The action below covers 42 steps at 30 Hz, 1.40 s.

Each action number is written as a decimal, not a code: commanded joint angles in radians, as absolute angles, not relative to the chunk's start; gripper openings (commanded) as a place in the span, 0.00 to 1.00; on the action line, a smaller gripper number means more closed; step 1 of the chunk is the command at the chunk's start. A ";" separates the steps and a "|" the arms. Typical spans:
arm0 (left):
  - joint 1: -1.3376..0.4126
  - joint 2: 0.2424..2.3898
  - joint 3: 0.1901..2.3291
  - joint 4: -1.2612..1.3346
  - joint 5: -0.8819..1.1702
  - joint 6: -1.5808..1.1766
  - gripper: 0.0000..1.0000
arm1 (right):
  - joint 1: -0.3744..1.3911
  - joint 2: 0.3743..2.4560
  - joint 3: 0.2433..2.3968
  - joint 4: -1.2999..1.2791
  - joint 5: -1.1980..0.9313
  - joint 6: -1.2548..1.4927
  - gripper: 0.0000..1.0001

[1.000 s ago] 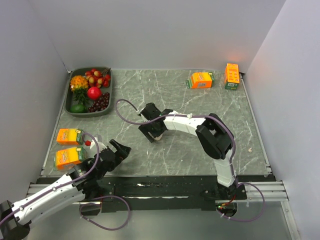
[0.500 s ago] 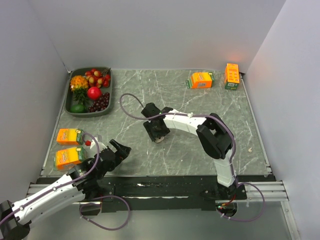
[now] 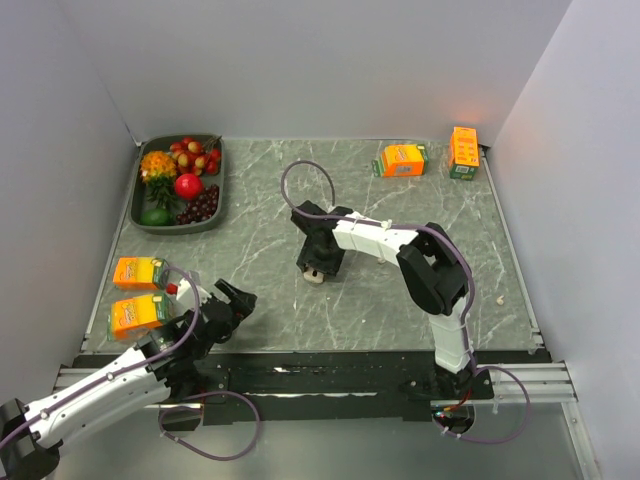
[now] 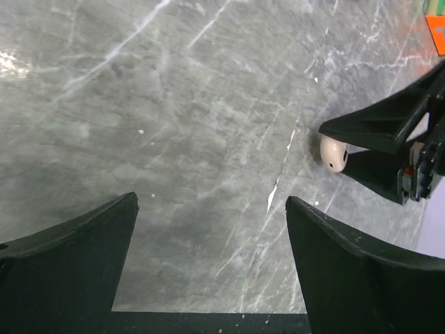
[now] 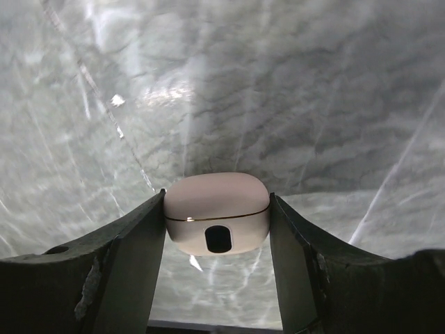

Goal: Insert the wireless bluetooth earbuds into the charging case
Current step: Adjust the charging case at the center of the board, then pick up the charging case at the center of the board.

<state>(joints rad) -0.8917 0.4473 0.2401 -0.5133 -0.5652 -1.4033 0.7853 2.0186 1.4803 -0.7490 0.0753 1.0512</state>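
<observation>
The charging case [image 5: 217, 209] is a small, pale, rounded shell with its lid closed and a dark port on its front. My right gripper [image 5: 217, 198] is shut on it, one finger on each side, low over the table. In the top view this gripper [image 3: 318, 266] is mid-table with the case [image 3: 314, 276] under it. The left wrist view shows the case [image 4: 334, 154] between the right fingers. My left gripper [image 4: 212, 202] is open and empty near the front left [image 3: 236, 300]. No earbuds are clearly visible. A tiny pale speck [image 3: 499, 299] lies at the right, too small to identify.
A dark tray [image 3: 140, 205] of toy fruit stands at the back left. Two orange juice boxes [image 3: 138, 272] [image 3: 136, 313] lie at the left edge beside my left arm. Two more orange boxes [image 3: 402, 160] [image 3: 463, 151] stand at the back right. Walls enclose the table.
My right wrist has turned and shifted slightly right over the case, and its cable loop has swung towards the back. My left gripper has shifted very slightly left.
</observation>
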 commanded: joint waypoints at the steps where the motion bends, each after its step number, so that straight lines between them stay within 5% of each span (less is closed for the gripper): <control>1: -0.896 0.449 0.279 -0.537 -0.607 -1.433 0.93 | 0.778 2.025 1.522 -0.805 0.114 1.238 0.32; 7: -0.896 0.460 0.291 -0.531 -0.603 -1.402 0.96 | 0.776 2.028 1.508 -0.844 0.147 1.204 0.84; 12: -0.894 0.500 0.314 -0.520 -0.629 -1.358 0.99 | 0.776 1.958 1.464 -0.853 0.210 1.160 0.99; 22: -0.896 0.774 0.451 -0.367 -0.627 -1.144 0.96 | 0.769 1.563 1.310 -0.870 0.491 0.997 0.99; 33: -0.955 1.248 0.593 -0.086 -0.541 -1.342 0.96 | 0.767 1.277 1.141 -0.741 0.492 0.755 0.99; 40: -0.998 1.647 1.075 -0.480 -0.607 -1.389 0.96 | 0.767 1.105 1.062 -0.712 0.515 0.672 0.99; 42: -1.061 1.651 1.076 -0.398 -0.659 -1.376 0.96 | 0.765 1.074 1.048 -0.704 0.512 0.667 0.99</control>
<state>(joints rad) -0.9787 1.6188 0.9909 -0.3313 -0.5625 -1.3300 0.7715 1.1355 1.0767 -0.7486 0.4812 0.7189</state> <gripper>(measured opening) 0.966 0.994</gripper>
